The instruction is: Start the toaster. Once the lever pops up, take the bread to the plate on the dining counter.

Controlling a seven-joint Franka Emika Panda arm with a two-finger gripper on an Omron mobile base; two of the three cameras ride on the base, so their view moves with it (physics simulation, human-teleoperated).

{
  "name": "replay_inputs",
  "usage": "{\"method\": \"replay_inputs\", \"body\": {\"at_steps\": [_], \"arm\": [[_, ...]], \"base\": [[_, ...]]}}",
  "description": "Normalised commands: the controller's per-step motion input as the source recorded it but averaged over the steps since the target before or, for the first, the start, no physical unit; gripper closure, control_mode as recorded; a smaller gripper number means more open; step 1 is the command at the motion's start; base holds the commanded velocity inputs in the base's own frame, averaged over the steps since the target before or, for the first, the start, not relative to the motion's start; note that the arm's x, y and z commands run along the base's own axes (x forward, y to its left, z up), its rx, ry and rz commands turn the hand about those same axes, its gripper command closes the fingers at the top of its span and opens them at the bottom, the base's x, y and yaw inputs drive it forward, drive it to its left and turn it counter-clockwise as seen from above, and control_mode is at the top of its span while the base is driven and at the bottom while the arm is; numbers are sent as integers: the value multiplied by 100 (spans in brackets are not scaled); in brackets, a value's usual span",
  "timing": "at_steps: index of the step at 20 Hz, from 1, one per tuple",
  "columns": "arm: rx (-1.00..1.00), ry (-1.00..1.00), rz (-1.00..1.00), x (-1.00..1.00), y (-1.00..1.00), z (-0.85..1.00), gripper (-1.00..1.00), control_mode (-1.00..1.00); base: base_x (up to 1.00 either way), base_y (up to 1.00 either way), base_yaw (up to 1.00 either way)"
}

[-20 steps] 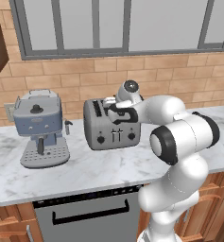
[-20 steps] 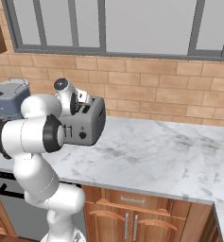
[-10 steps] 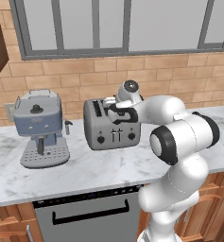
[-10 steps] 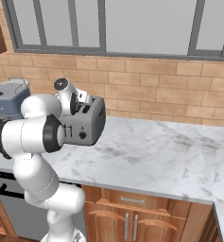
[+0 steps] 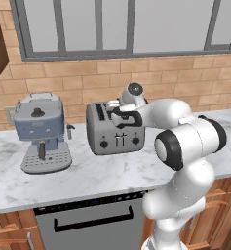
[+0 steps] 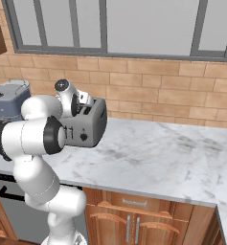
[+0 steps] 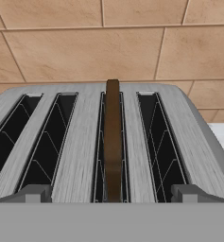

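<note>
Jaws were spread wide, holding nothing: in the hand view the two fingertips (image 7: 32, 193) sat far apart on either side of the bread (image 7: 112, 142), not touching it. The gripper (image 7: 112, 194) hung just over the top of the toaster (image 5: 115, 129), lined up with the third slot from the left in that view.

The bread stood on edge in that slot, dark brown, top edge about level with or just proud of the slot mouth. The other three slots looked empty. I read that as toasting done and the slice popped up, but the levers (image 5: 120, 138) on the front are too small in the left base view to tell up from down, so that's a judgement only.

The toaster sat on the marble bench (image 6: 148, 153) along the brick wall, with the coffee machine (image 5: 40, 132) just beside it.

Status as I saw it:
- starting the toaster: likely done, unconfirmed
- arm over the slice: done
- gripping the bread: not yet
- lifting it out, driving to the dining counter, setting it on the plate: all left

Roughly a third through. Next would be dropping the jaws astride the slice and closing; it is thin, so alignment matters.
</note>
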Motion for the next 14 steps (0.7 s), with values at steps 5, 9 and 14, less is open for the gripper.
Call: {"method": "replay_inputs", "body": {"at_steps": [5, 9, 14], "arm": [[0, 0, 0, 0, 0, 0, -100, -100], [0, 0, 0, 0, 0, 0, -100, -100], [0, 0, 0, 2, 0, 0, -100, -100]], "base": [[0, 0, 0], [0, 0, 0], [0, 0, 0]]}}
